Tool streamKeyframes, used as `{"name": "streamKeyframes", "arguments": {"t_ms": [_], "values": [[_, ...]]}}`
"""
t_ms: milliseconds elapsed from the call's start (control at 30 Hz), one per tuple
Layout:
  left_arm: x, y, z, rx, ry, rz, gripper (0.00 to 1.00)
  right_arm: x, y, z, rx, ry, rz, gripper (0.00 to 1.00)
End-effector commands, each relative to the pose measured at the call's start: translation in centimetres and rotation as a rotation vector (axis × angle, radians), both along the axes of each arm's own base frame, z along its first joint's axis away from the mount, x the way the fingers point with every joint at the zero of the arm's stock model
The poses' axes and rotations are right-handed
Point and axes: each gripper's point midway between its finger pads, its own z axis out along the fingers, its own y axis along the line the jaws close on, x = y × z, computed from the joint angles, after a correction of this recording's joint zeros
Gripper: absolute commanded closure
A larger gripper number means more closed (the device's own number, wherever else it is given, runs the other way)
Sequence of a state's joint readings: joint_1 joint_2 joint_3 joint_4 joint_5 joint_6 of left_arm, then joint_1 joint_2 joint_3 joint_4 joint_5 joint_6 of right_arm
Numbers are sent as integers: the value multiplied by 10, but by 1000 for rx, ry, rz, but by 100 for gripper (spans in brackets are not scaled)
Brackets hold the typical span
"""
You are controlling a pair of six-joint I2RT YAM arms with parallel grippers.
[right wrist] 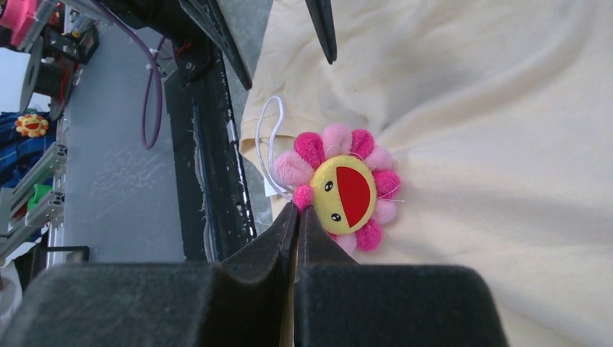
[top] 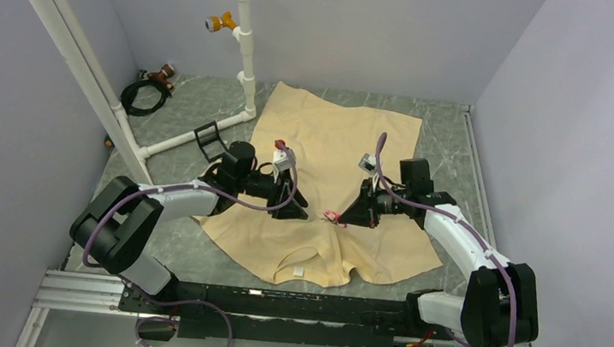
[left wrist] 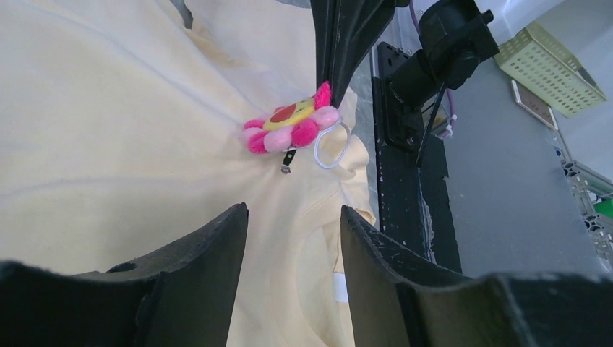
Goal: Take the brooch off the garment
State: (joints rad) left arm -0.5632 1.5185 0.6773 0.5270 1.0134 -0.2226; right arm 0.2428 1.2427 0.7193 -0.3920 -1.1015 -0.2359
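Brooch [right wrist: 340,189] petal pinched in right pincer [right wrist: 296,208] tips.

Robotics laboratory test cell. Plain pale wall panels [top: 554,79] enclose a marble-patterned table [top: 453,146] on three sides. A left arm [top: 172,198] and right arm [top: 461,228] mount beside an aluminium rail [top: 76,291]; a white pipe frame [top: 245,29] stands behind.

I have both arms stretched inward and low; left gripper [left wrist: 293,217] fingers spread, right gripper [right wrist: 296,211] pinching a brooch [right wrist: 347,191] petal.
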Motion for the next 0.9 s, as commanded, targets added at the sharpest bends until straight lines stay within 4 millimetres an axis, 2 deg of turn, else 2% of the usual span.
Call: {"name": "streamKeyframes", "arguments": {"t_ms": [0,133,333,500,700,867], "values": [[2,-12,6,-12,-88,-18,45,-3,6,25,85,-75,65,100],[-4,-20,4,-20,-65,-41,44,-6,7,25,96,-70,81,100],[-1,-25,4,-39,-125,-43,33,-12,7,27,110,-68,119,100],[-3,-23,14,-103,-362,-92,34,-17,5,28,111,-101,134,100],[4,-19,6,-61,-594,-122,37,-23,3,28,108,-167,156,100],[0,-23,-7,-30,-745,-156,46,-24,4,29,98,-194,181,100]]}}
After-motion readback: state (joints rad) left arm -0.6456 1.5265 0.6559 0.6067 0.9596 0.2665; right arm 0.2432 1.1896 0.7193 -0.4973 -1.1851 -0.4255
